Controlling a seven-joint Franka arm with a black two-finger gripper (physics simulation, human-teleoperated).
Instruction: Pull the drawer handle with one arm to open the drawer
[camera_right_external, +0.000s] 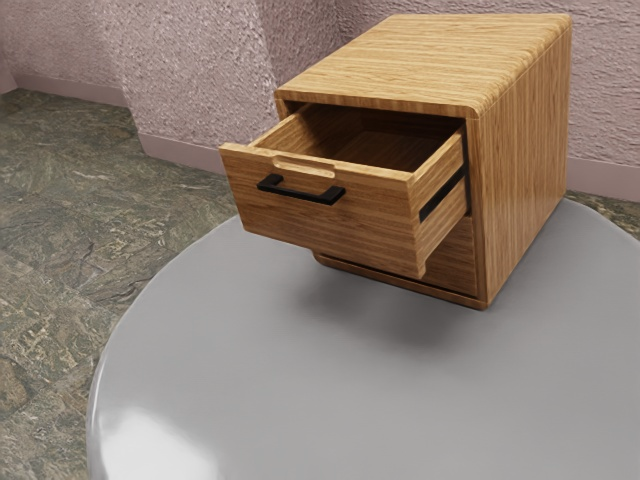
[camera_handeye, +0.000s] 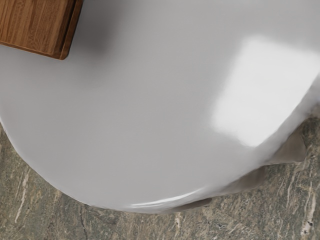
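Note:
A wooden cabinet (camera_right_external: 500, 130) stands on the round grey table (camera_right_external: 350, 400). Its upper drawer (camera_right_external: 350, 195) is pulled well out toward the exterior view's left, and its inside looks empty. A black bar handle (camera_right_external: 300, 190) runs across the drawer front. A lower drawer front sits flush beneath it. In the wrist view a wooden corner of the cabinet (camera_handeye: 37, 25) lies at the table's (camera_handeye: 150, 115) far side, seen from above.
The table's rounded edge (camera_handeye: 125, 202) drops to a mottled stone floor (camera_right_external: 90, 200). A rough pink wall (camera_right_external: 180, 60) with a skirting board stands behind the cabinet. A bright light patch (camera_handeye: 260, 90) lies on the tabletop.

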